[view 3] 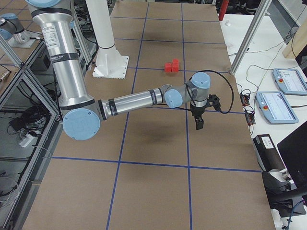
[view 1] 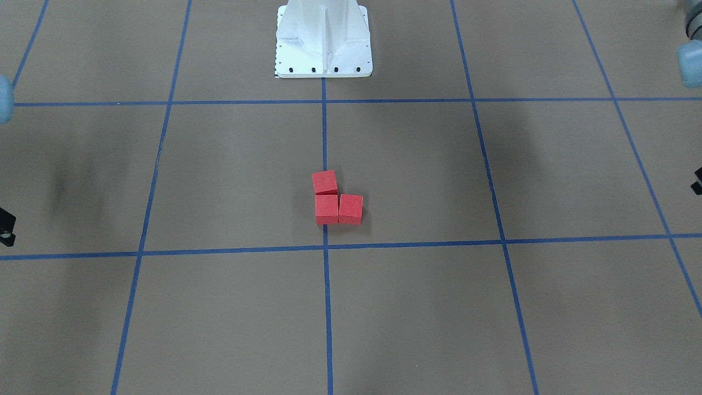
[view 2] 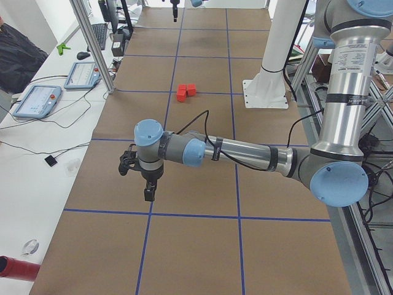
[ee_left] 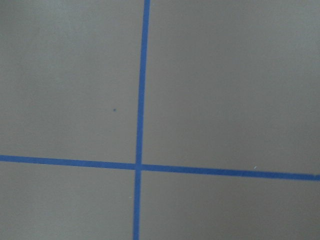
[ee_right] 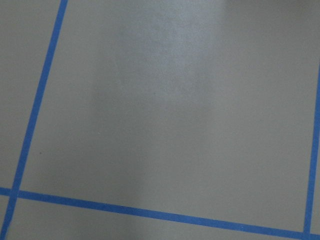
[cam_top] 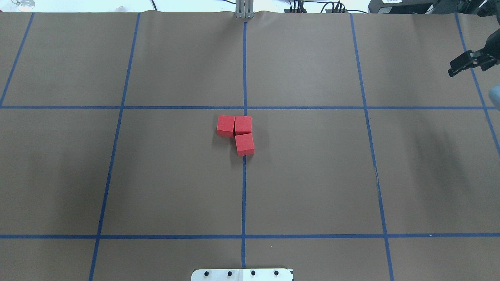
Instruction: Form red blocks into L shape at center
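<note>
**A:** What does the front-facing view show?

**B:** Three red blocks (view 1: pixel 327 209) touch in an L at the center (view 1: pixel 315 233) of the brown desk (view 1: pixel 219 175). Two sit side by side. The third sits against the far face of the view's left one, slightly turned. They sit on the middle blue tape line (view 1: pixel 324 137), just beyond its crossing, with the white base plate (view 1: pixel 323 68) farther back.

**A:** And the claws?

**B:** Only black slivers show. The right claw (view 1: pixel 5 225) is at that view's left edge and the left claw (view 1: pixel 697 184) at its right edge. Whether either is clenched or released cannot be told.

**A:** Overhead?

**B:** The L sits on the middle line. The right claw shows at the far right edge, well apart from the blocks, and its state is unclear.

**A:** The side views?

**B:** Each shows its near arm stretched over the desk, claw pointing down above a tape line. The blocks lie far beyond it, near the base plate.

**A:** The wrist cameras?

**B:** Each shows brown desk crossed by blue tape.
</note>
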{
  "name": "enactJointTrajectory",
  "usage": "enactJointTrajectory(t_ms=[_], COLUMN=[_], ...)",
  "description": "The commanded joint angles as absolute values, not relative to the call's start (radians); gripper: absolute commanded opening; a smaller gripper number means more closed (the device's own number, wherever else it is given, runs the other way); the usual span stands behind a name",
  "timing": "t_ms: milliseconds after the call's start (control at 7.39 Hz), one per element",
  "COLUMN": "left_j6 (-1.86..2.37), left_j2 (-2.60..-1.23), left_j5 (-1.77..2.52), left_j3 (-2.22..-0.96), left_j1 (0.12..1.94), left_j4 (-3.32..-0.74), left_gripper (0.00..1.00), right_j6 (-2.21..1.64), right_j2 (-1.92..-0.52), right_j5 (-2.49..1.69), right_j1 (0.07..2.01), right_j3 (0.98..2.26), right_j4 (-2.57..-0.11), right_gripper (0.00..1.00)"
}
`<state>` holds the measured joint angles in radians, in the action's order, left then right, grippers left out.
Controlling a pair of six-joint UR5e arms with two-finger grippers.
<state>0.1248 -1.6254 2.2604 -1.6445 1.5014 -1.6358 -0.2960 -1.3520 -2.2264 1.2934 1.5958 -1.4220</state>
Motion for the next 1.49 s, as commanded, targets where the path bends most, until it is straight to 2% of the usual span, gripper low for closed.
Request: enactJointTrajectory(t_ms=[0, 812, 1083, 1354], left_j6=[0.097, 0.095, 0.095, 0.094], left_j2=[-1.588, -1.559, -1.559, -1.559], left_j5=[2.260, 2.266, 2.266, 2.266], left_j3=[-1.625, -1.646, -1.646, -1.634], left_j1=[1.509, 1.511, 1.513, 1.511], left_j4=[-1.641, -1.641, -1.641, -1.640], left_gripper=[1.00, 1.00, 1.00, 1.00], right_j6=[-0.268, -0.218, -0.218, -0.209], right_j2=[-1.393, -1.505, -1.512, -1.542], right_j5=[-2.290, -2.445, -2.427, -2.418], right_j1=[1.356, 1.521, 1.523, 1.523], right_j3=[1.597, 1.589, 1.711, 1.738], right_j4=[-1.420, -1.475, -1.668, -1.681], right_gripper=[0.99, 0.99, 0.99, 0.99])
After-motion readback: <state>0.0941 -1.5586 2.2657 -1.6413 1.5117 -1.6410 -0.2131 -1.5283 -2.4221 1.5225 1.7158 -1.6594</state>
